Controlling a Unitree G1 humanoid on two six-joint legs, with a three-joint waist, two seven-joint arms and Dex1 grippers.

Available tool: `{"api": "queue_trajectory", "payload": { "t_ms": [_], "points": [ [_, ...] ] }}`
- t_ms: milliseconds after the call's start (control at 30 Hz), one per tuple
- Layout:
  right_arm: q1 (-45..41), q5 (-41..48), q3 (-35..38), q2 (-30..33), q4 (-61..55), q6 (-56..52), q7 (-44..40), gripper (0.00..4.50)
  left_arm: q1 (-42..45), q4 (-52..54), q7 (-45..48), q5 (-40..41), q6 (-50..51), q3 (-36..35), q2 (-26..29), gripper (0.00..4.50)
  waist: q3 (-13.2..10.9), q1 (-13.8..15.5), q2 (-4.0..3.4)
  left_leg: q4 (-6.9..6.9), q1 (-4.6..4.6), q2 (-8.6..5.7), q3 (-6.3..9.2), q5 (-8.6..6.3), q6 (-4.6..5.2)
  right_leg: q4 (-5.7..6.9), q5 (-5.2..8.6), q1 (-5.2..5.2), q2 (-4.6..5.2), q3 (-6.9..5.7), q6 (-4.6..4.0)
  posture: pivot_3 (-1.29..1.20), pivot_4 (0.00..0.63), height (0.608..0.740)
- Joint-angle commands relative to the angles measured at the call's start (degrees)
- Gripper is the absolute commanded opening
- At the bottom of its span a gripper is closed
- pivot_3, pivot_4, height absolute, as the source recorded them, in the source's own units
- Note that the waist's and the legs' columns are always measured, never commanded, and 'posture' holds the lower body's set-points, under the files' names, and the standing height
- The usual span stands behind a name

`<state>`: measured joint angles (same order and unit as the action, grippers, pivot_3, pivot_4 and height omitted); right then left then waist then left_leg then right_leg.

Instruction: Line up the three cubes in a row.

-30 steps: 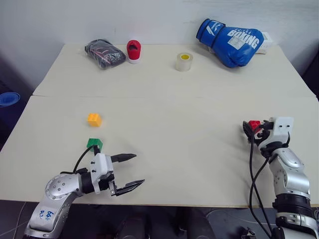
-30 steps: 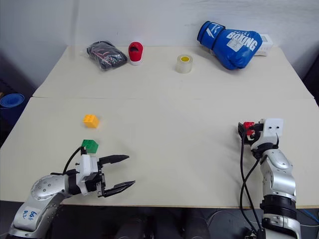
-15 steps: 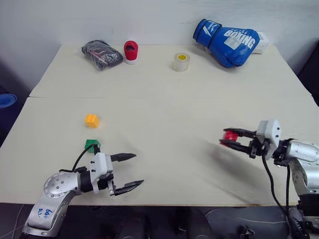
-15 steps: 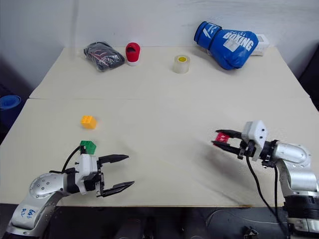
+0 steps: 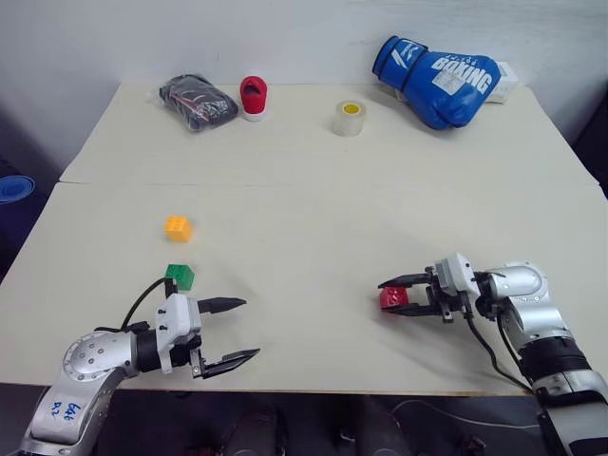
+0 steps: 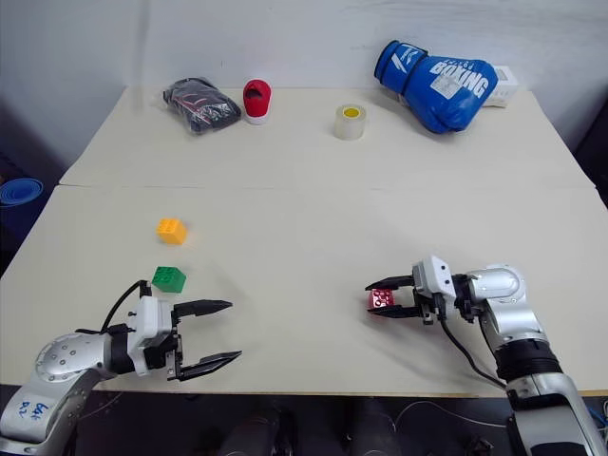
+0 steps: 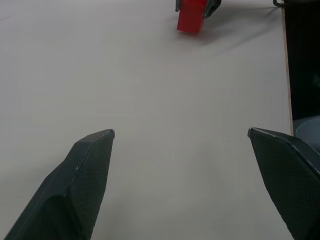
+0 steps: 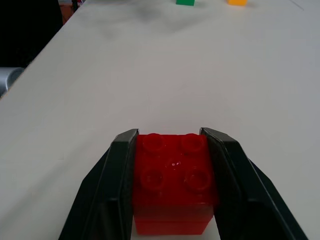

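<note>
Three small studded bricks sit on the pale table [image 5: 313,161]. One, the red brick [image 5: 390,299], is clamped between the two black fingers of the right gripper [image 5: 391,295], which lies low over the near right part of the table and points toward the robot's left; the right wrist view shows both fingers pressed flat against the brick's sides, studs facing up. Whether the brick rests on the table or hangs just above it cannot be told. The green brick [image 5: 180,276] lies on the near left part of the table, and the orange-yellow brick [image 5: 178,228] sits near it, a little farther back; the two are apart, and both are well apart from the red one. The left gripper [image 5: 236,331] hovers near the front edge just beside the green brick, its fingers spread wide with nothing between them. Along the far side stand a dark bundle [image 5: 199,101], a red-and-white cylinder [image 5: 253,98], a tape roll [image 5: 350,118] and a blue boxing glove [image 5: 439,79]
</note>
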<state>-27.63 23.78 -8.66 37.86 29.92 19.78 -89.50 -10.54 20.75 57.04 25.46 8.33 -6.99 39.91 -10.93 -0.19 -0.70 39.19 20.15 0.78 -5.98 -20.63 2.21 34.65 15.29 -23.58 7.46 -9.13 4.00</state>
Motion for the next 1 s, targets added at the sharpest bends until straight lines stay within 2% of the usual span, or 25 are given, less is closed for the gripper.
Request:
{"api": "queue_trajectory", "payload": {
  "t_ms": [33, 100, 200, 333, 500, 600, 733, 867, 1000],
  "points": [
    [-1.3, -0.1, 0.5, -1.0, 2.4, 1.1, -3.0, 1.5, -1.2, 2.6, -1.5, 1.0, 0.6, -3.2, 0.6, 4.5, 0.0, 0.0, 0.01, 0.0, 0.0, 0.0, 0.0, 0.0, 0.0, 0.0, 0.0, 0.0, 0.0, 0.0, 0.0, 0.0, 0.15, 0.74],
    [-1.9, 0.1, 1.1, -1.5, 3.2, 1.5, -3.0, 2.23, -1.9, 2.8, -2.8, 2.3, 1.9, -6.2, 0.5, 4.5, 0.0, -0.1, 0.01, 0.01, -0.02, 0.01, 0.0, 0.01, -0.02, -0.01, 0.0, 0.01, 0.0, 0.01, 0.0, 0.0, 0.15, 0.74],
    [-1.1, 1.8, 2.0, -0.8, 1.2, 0.4, -3.0, 3.06, -4.7, 3.2, -0.7, 1.7, 1.7, -7.6, 2.2, 4.5, 0.0, -0.1, 0.0, 0.01, -0.01, 0.02, 0.02, 0.01, -0.04, 0.0, 0.0, -0.01, 0.01, 0.01, 0.0, 0.0, 0.15, 0.74],
    [2.5, 7.1, 7.9, 1.8, -8.1, -3.3, -1.7, 4.4, -10.7, 2.9, 0.5, 2.4, 1.9, -12.2, 3.5, 4.5, 0.0, 0.0, -0.03, 0.01, 0.05, 0.02, 0.03, -0.03, -0.04, 0.01, 0.0, -0.03, 0.01, 0.01, 0.0, 0.0, 0.15, 0.74],
    [10.5, 11.6, 14.6, 3.6, -16.6, -4.5, -0.3, 4.47, -15.3, -3.1, -3.1, 3.0, -0.8, -21.6, -1.1, 4.5, 0.0, 0.4, -0.02, 0.0, 0.06, 0.02, 0.13, -0.14, -0.05, -0.24, 0.0, 0.01, 0.02, -0.04, 0.0, 0.0, 0.15, 0.74],
    [16.3, 12.7, 19.0, 0.5, -21.0, -3.3, 5.9, 4.47, -18.4, -9.8, -5.4, 3.8, -3.3, -29.2, -5.4, 4.5, 0.0, 0.3, 0.01, -0.03, 0.03, 0.06, 0.13, -0.22, -0.08, -0.24, 0.01, 0.0, 0.02, -0.04, -0.02, 0.0, 0.15, 0.74],
    [21.5, 13.3, 22.1, -3.2, -24.1, -1.2, 9.1, 4.47, -20.2, -14.8, -9.0, 7.5, -4.6, -37.0, -10.9, 4.5, 0.0, 0.1, 0.06, -0.05, 0.03, 0.06, 0.06, -0.26, -0.05, -0.22, 0.01, -0.02, 0.01, 0.0, -0.02, 0.0, 0.15, 0.74],
    [24.0, 14.5, 21.8, -5.7, -24.9, -2.3, 8.7, 4.47, -22.0, -13.9, -9.9, 8.4, -4.7, -38.0, -13.6, 4.5, 0.0, 0.3, 0.11, -0.05, 0.0, 0.06, 0.06, -0.33, 0.0, -0.23, 0.01, -0.02, 0.04, 0.04, -0.02, 0.0, 0.15, 0.74],
    [23.5, 14.7, 21.4, -7.5, -23.0, -0.7, 6.0, 4.47, -18.4, -4.5, -18.7, 14.0, 0.2, -35.2, -19.2, 4.5, 0.0, 1.2, 0.12, -0.04, 0.01, 0.06, 0.07, -0.38, -0.04, -0.24, 0.01, -0.02, 0.08, 0.05, -0.02, 0.0, 0.15, 0.74]
  ]
}}
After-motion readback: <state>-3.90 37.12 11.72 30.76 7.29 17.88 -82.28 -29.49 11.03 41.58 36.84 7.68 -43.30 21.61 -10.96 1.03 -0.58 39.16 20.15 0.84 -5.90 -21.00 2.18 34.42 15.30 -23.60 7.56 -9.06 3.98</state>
